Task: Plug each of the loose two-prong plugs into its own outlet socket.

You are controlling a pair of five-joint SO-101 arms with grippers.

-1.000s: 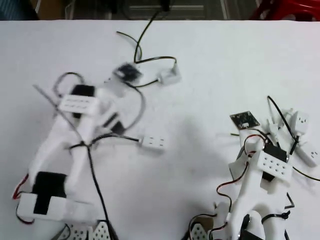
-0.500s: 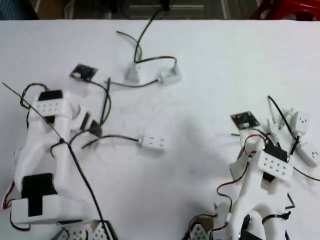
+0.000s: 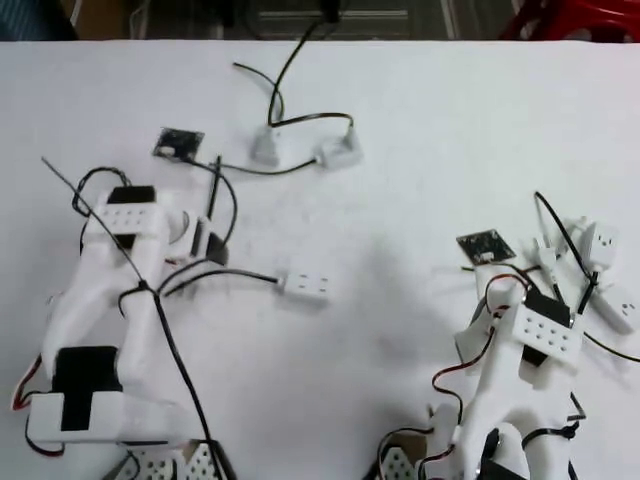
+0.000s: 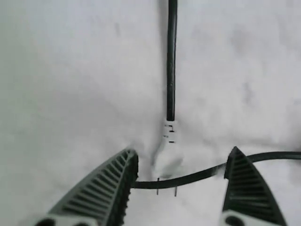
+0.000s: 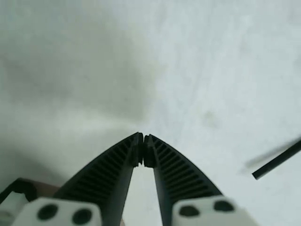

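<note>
My left arm leans over the left side of the counter (image 3: 430, 110). My left pincer (image 4: 182, 153) is spread wide above a white two-prong plug (image 4: 165, 160), which lies between its fingers with a black cable (image 4: 188, 178) crossing there. My right pincer (image 5: 142, 151) is pressed tip to tip, low at the right. An outlet socket (image 3: 308, 285) lies near my left arm, and a broad stretch of counter runs between my arms.

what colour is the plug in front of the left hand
The plug is white, on a black cord; clearest in the left wrist view.
</note>
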